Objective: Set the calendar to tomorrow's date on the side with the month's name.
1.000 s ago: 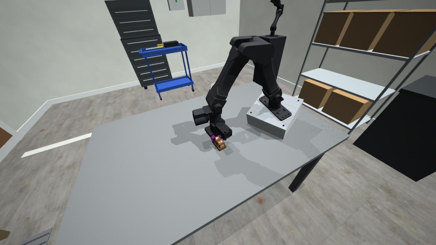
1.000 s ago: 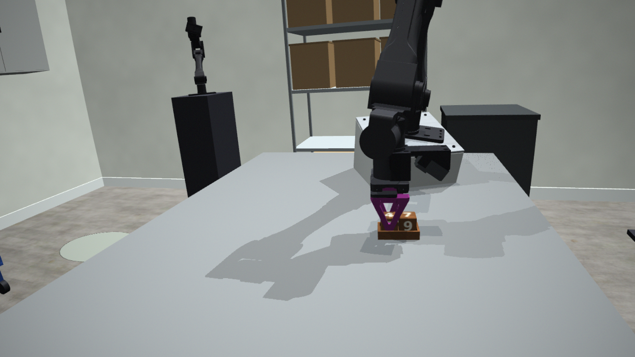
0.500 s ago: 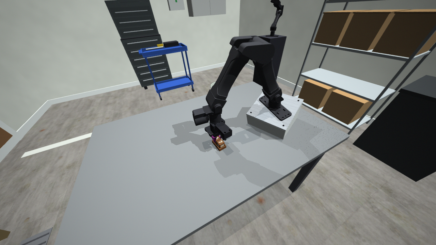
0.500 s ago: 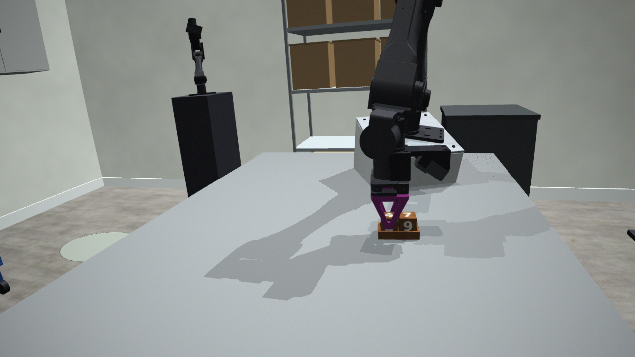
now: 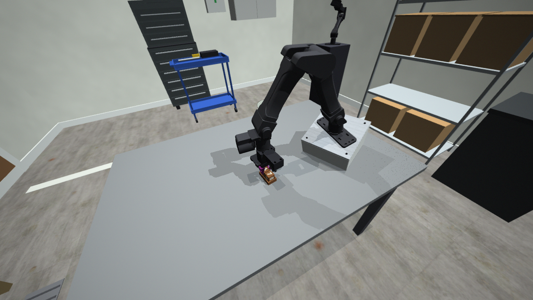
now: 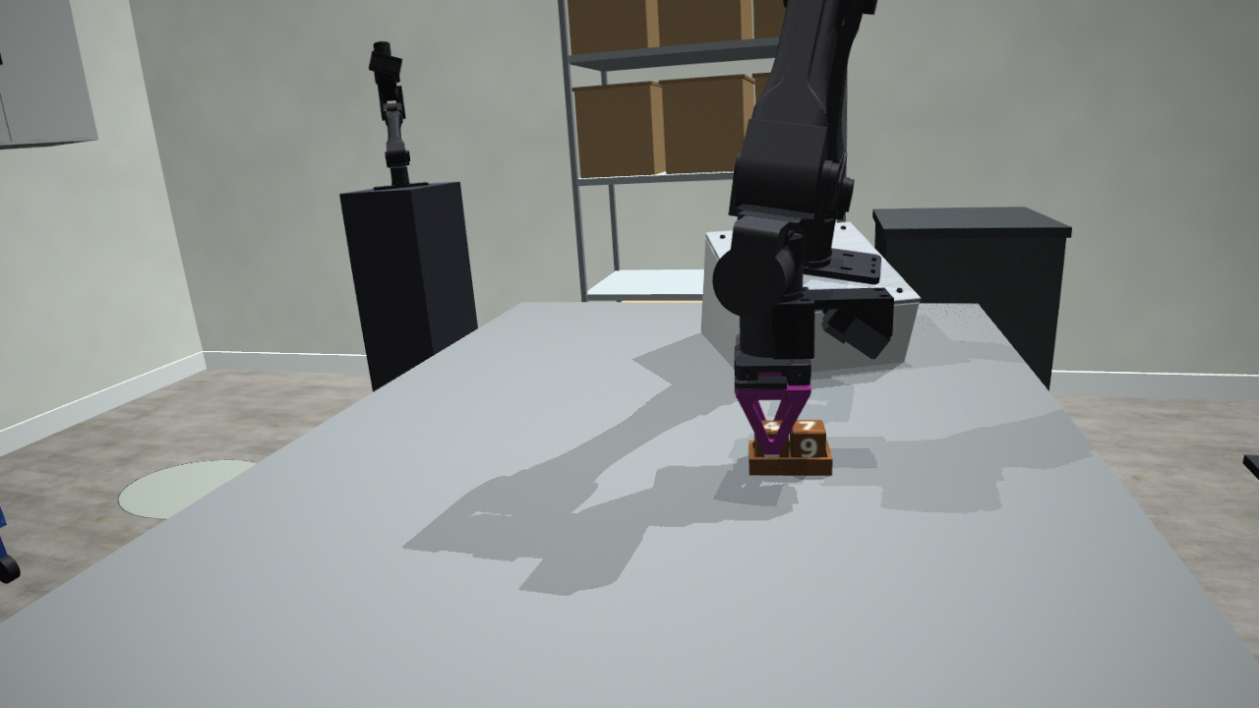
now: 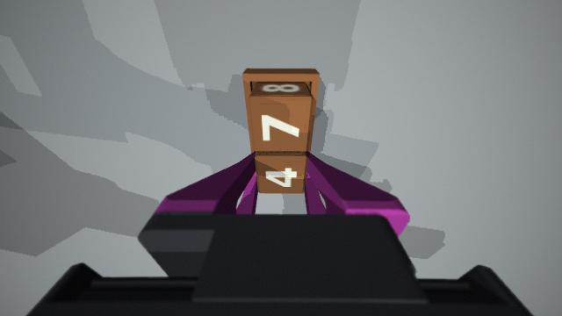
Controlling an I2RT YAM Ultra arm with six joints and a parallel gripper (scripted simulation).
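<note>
Working from the left of the exterior view, I note a black pedestal (image 6: 409, 272) standing off the surface (image 6: 352, 546), well apart from the work and of no concern. Moving right, the arm descends vertically over the calendar, and its tool (image 6: 772, 444) is clamped on the left cube (image 7: 281, 173), the purple fingers pressing its front and back faces; that cube shows a 4 on top. Just beside it, touching, stands the right cube (image 6: 809, 438), with a 7 on top and a 9 on the face toward the exterior camera. Both cubes sit in the brown tray (image 6: 789, 466), which rests flat on the surface near the arm's base block (image 6: 893, 290). I cannot see the month's name from any view, nor the front digit of the gripped cube, which the fingers cover. My judgement of the risks: the two cubes are in contact, so lifting the held one could drag its neighbour or tip the light tray; a grip placed off-centre may let the cube rotate while it is being turned; and returning it into the narrow tray could catch the wall and leave it tilted.
</note>
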